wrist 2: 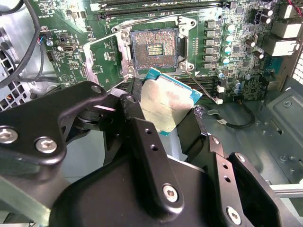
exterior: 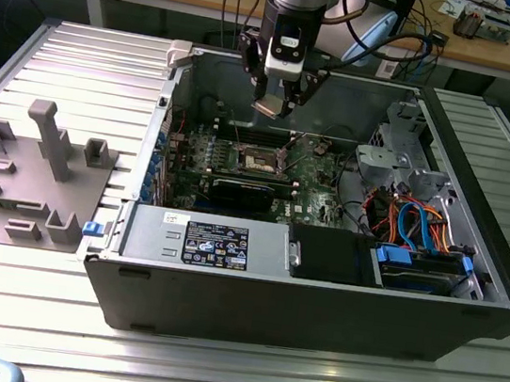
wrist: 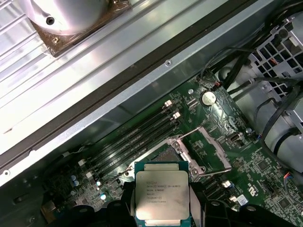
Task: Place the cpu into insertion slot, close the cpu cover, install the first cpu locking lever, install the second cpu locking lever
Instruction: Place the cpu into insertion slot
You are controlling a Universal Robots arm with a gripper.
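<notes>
My gripper (exterior: 273,106) hangs inside the open computer case, shut on the cpu (exterior: 266,109), a flat square chip with a silvery-grey top. Both wrist views show the cpu (wrist 2: 168,101) (wrist: 162,191) between the black fingers (wrist 2: 136,97), well above the board. The insertion slot (wrist 2: 155,47) (exterior: 257,160) lies uncovered below, its tan contacts in a dark frame. In the first wrist view the insertion slot (wrist: 164,153) is partly hidden behind the chip. The cpu cover (wrist 2: 105,54) (wrist: 211,150) is swung open beside the socket. Thin wire locking levers (wrist 2: 142,21) (wrist: 188,134) stand raised.
Long black memory slots lie just in front of the socket, and more run beside it. A power supply (exterior: 205,241) and drive bays with blue cables (exterior: 419,238) take up the case front and the exterior view's right. A grey fixture (exterior: 24,178) sits on the table outside.
</notes>
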